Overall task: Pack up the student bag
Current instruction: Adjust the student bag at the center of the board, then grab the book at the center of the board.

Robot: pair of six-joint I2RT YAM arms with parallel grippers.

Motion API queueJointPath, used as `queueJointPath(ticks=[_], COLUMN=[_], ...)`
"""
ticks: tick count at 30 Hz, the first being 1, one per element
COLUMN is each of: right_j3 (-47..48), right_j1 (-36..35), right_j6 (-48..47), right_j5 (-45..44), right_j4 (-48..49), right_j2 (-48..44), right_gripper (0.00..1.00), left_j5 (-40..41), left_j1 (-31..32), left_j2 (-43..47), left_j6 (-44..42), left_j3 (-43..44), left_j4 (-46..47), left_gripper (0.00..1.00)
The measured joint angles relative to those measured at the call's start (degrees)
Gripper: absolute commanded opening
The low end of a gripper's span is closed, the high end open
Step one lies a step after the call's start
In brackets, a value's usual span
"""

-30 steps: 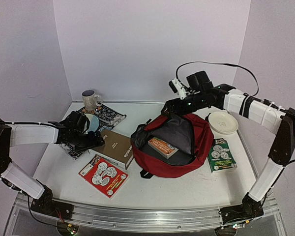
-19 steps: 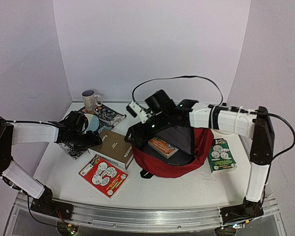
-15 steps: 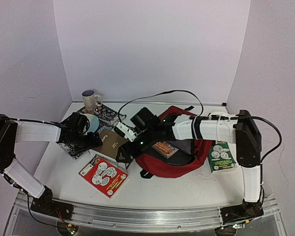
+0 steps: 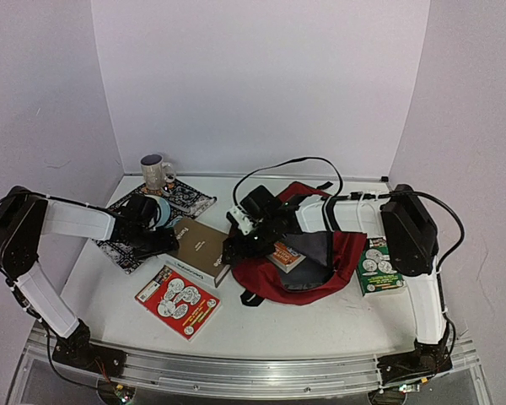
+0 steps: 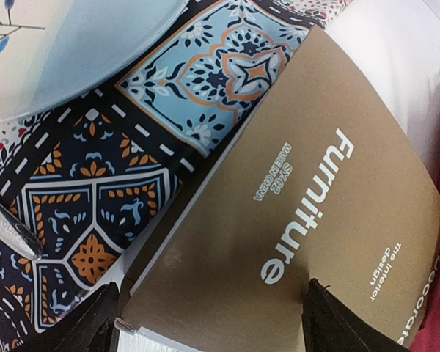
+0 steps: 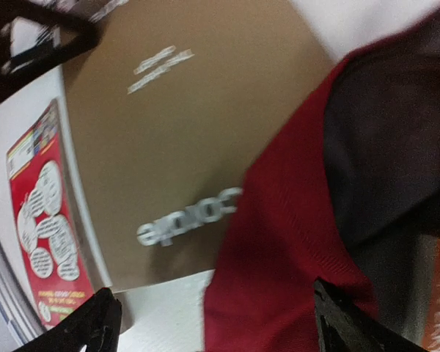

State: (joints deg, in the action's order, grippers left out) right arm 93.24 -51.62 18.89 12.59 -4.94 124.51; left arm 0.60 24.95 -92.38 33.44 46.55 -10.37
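Top external: left pincer gapes empty over brown hardcover book; right pincer gapes empty at dark red fabric backpack.

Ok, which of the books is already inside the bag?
The orange-covered book, lying in the open mouth of the red backpack. The brown Furniture book, red booklet and green booklet all lie outside it.

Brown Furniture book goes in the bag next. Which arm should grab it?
Left, likely. The left gripper hangs open right at the brown book's left end. The right gripper, also open, is over the student bag's rim, better placed to hold the mouth.
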Motion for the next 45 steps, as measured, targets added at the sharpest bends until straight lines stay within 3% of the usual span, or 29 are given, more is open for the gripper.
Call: queueJointPath(ticks=[8,18,29,38,45], right_j3=[-1.87,-4.68,-10.28,-16.67,-19.50], right_j1=[4.08,2.24,1.57,4.29,6.73], right_j6=[4.53,2.14,1.51,5.99,8.00], right_j5=[-8.52,-9.67,-15.37,-24.75,-27.01], right_j4=[0.32,0.24,1.59,1.80,1.83], right_j2=[0.00,-3.14,-16.95,-23.64,-26.49], right_gripper=[0.92,0.96,0.98,0.98,0.98], left_j5=[3.29,10.32,18.21,26.94,32.25], left_j1=[0.21,1.54,20.05,32.37,36.94], left_j2=[-0.55,4.50,6.29,-5.24,-13.80], left_j6=[-1.88,-5.84,-12.62,-16.90,-17.49], left_j3=[0.79,2.38,9.97,16.04,20.03], left_j4=[0.35,-6.69,-9.11,-14.02,-18.00], left_gripper=[0.85,0.89,0.87,0.75,0.64])
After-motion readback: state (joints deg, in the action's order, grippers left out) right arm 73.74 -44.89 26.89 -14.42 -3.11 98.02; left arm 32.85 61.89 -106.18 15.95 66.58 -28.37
